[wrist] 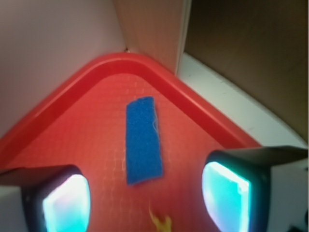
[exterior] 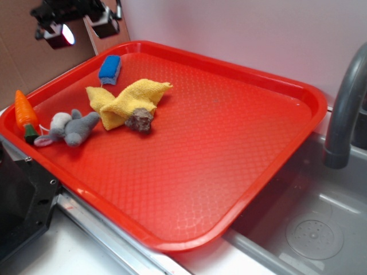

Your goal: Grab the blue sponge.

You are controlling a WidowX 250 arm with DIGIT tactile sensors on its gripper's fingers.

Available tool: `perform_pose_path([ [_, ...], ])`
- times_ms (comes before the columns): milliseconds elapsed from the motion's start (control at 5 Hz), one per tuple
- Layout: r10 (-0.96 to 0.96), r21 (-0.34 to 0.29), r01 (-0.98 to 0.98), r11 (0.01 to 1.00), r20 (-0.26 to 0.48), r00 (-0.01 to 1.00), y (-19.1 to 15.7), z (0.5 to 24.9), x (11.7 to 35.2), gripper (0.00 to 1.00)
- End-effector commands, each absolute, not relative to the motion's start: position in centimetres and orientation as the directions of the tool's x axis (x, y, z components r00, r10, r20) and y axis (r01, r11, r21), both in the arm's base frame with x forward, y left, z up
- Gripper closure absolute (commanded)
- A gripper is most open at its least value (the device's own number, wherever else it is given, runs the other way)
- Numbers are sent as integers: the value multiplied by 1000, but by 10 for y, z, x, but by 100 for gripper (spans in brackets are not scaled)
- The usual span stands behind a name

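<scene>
Gripper [exterior: 80, 26] sat high at the top-left of the exterior view, mostly cut off by the frame edge, only its black fingers [exterior: 54, 33] and lit pads showing. In the wrist view the gripper [wrist: 145, 198] pointed downward, jaws spread wide, one pad at each lower corner, both glowing cyan. Nothing was held between them, nothing touched.

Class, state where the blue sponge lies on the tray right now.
In the exterior view the blue sponge lies near the red tray's far-left corner, just beyond the yellow cloth; the open gripper hovers above it.
</scene>
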State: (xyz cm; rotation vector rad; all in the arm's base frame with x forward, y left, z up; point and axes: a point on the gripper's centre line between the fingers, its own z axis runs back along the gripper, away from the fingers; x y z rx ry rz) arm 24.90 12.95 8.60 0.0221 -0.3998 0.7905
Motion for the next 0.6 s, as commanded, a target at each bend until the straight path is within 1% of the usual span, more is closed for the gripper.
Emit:
perform_pose_path([
  [0,667,-64,-703,708,387,637,142,60,275,0],
  [200,662,-26,-704,709,367,653,145,42,284,0],
  [400,673,-6,-717,697,351,651,147,32,286,0],
])
